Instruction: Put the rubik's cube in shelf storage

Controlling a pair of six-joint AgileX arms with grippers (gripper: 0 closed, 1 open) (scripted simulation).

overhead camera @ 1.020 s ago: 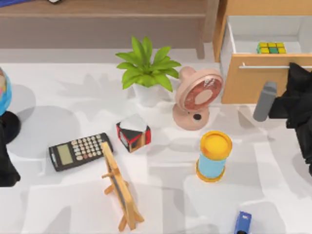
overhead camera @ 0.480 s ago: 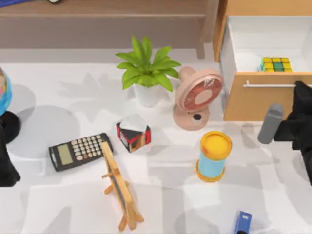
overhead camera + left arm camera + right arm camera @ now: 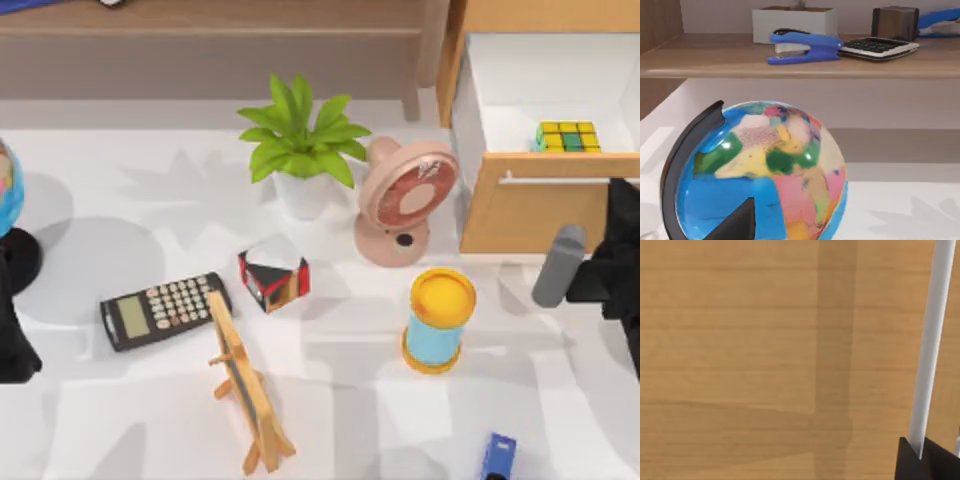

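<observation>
The shelf storage [image 3: 210, 30] is seen along the table's far edge, the rubik's cube [image 3: 567, 136], judged light, rigid and best pinched across opposite faces, is lodged in the open drawer [image 3: 545, 80], and the handle [image 3: 932, 345] is clamped by the right gripper [image 3: 622, 225].

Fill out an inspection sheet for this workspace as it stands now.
Surface: white table, shadowed.
Job's things: rubik's cube inside open drawer; shelf storage at the back.
Clutter: plant, fan, calculator, red-black-white cube, easel, yellow-lidded cylinder, globe, stapler.
Grippers: right pincer at the drawer's silver handle; left arm parked left.
Cables: nothing seen.
Surroundings: nothing seen.
</observation>
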